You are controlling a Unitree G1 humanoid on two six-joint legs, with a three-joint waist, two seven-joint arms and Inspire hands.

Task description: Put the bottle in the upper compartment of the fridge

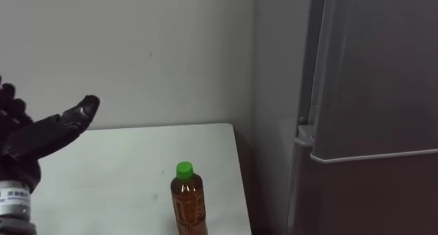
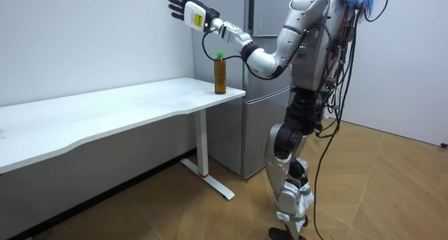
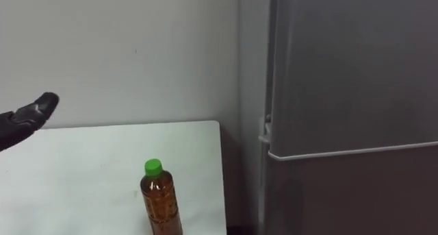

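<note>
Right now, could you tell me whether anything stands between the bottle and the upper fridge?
Yes: the upper fridge door is shut, closing off the compartment to the right of the bottle, which stands on the table. Nothing visible lies between the open left robot hand and the bottle.

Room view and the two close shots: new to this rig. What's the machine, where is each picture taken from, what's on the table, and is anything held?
The machine is a humanoid robot on two legs, standing by a white table and a tall grey fridge. The room view comes from a camera standing some way off in the room. The two eye views come from a stereo camera on the robot's head, so they show one scene from slightly different spots. Near the table's corner by the fridge, a clear plastic bottle of amber drink with a green cap stands upright. The black left hand is raised above the table with straight fingers, apart from the bottle. Nothing is held. The fridge doors look shut.
</note>
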